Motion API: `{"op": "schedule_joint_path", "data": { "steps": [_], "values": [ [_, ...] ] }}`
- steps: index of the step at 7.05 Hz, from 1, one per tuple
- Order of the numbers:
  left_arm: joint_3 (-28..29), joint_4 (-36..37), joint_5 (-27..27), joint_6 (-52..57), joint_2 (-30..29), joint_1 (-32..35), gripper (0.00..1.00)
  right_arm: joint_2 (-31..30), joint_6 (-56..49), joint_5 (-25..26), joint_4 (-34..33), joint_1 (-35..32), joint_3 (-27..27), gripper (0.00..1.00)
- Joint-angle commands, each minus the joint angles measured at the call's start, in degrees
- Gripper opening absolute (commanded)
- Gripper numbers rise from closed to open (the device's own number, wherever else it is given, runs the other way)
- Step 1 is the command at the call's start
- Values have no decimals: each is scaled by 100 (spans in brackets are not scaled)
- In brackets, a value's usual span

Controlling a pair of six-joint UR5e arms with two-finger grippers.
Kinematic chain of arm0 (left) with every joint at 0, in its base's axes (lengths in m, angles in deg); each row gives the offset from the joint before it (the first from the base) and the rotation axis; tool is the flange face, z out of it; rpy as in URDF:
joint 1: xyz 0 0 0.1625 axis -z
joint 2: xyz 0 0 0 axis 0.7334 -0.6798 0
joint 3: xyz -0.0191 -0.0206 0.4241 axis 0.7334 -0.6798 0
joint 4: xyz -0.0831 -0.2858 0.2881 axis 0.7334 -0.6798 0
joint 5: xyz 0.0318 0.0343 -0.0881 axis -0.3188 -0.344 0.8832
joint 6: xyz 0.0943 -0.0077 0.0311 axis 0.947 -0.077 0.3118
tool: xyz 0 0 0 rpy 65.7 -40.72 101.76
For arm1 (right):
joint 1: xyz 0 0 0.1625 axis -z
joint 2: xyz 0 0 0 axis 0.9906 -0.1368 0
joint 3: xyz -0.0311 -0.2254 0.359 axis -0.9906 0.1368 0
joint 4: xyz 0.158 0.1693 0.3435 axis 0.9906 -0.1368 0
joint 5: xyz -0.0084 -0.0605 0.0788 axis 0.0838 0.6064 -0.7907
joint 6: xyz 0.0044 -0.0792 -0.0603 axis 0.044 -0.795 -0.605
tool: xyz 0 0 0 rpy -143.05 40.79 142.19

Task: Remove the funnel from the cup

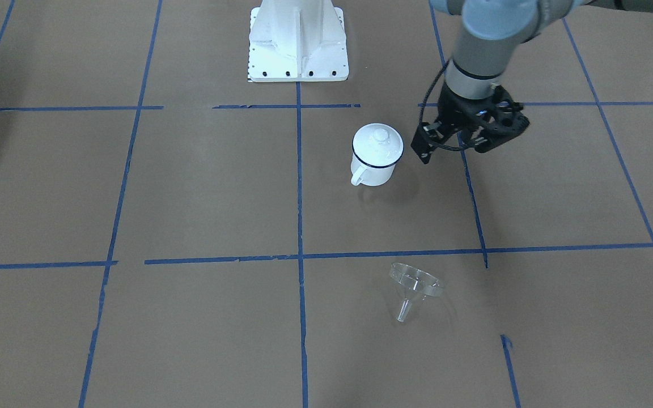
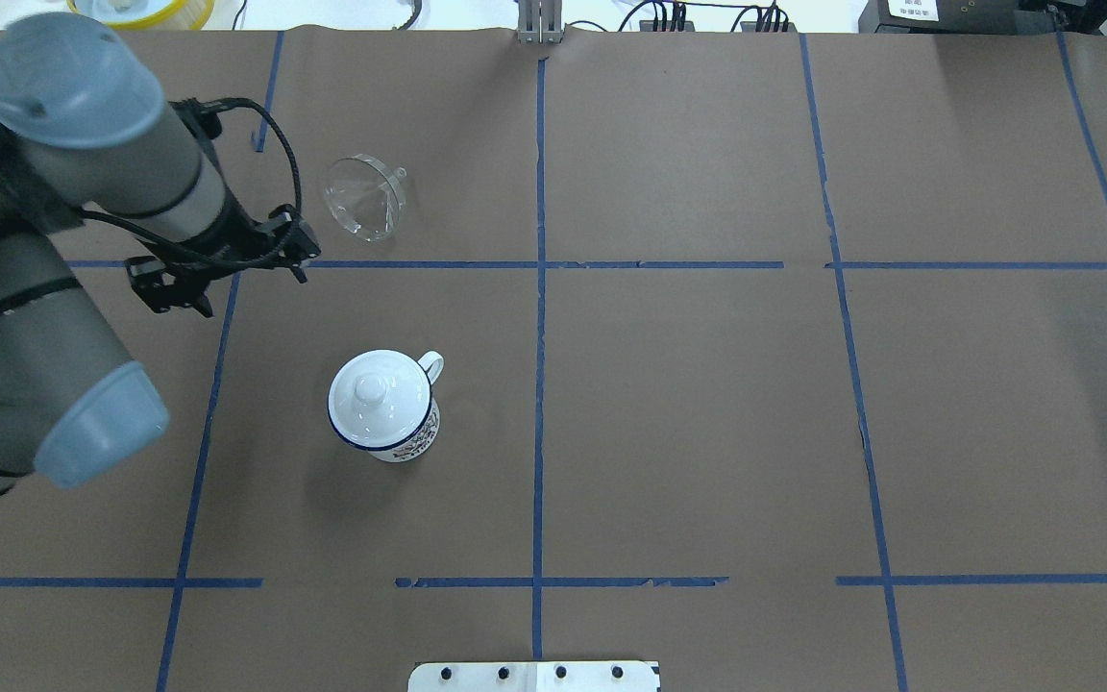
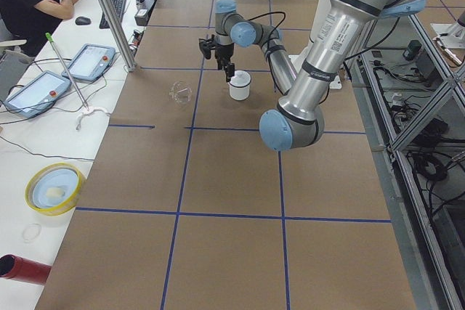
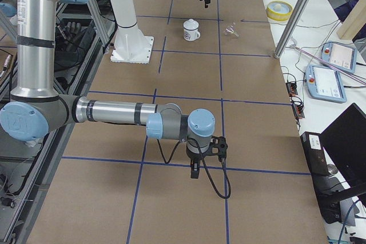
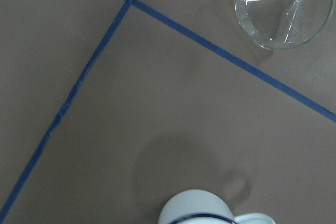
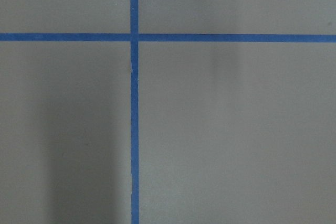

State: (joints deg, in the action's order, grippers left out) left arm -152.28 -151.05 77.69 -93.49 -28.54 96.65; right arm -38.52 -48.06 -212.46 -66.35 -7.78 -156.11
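The clear funnel (image 1: pixel 414 286) lies on its side on the brown table, well apart from the cup. It also shows in the overhead view (image 2: pixel 364 197) and the left wrist view (image 5: pixel 283 9). The cup (image 1: pixel 376 164), a white mug with a dark blue rim, stands upright with a white knobbed lid (image 1: pixel 379 139) on it; it also shows in the overhead view (image 2: pixel 382 404). My left gripper (image 1: pixel 423 151) hangs empty above the table beside the cup, and its fingers are open. My right gripper (image 4: pixel 194 170) shows only in the exterior right view; its fingers are open.
Blue tape lines (image 2: pixel 539 288) divide the brown table into squares. The robot's white base (image 1: pixel 298 42) stands behind the cup. A yellow bowl (image 3: pixel 52 188), tablets and a seated person are on the side bench.
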Motion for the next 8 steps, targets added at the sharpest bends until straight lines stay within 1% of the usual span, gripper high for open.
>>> {"op": "schedule_joint_path", "data": {
  "steps": [1, 2, 3, 4, 6, 7, 8],
  "values": [
    [363, -574, 848, 2724, 1239, 1540, 100, 0, 0, 0, 0, 0, 5, 100],
    [1097, -776, 1191, 3912, 1427, 2078, 100, 0, 0, 0, 0, 0, 5, 100],
    [1313, -866, 1211, 4785, 1673, 2605, 100, 0, 0, 0, 0, 0, 5, 100],
    [1402, -866, 1220, 5377, 1771, 3150, 100, 0, 0, 0, 0, 0, 5, 100],
    [1779, -866, 1220, 6529, 1877, 3672, 100, 0, 0, 0, 0, 0, 5, 100],
    [2086, -866, 1220, 7143, 1886, 3918, 100, 0, 0, 0, 0, 0, 5, 100],
    [2124, -866, 1229, 7254, 1895, 3973, 100, 0, 0, 0, 0, 0, 5, 100]
  ]
}}
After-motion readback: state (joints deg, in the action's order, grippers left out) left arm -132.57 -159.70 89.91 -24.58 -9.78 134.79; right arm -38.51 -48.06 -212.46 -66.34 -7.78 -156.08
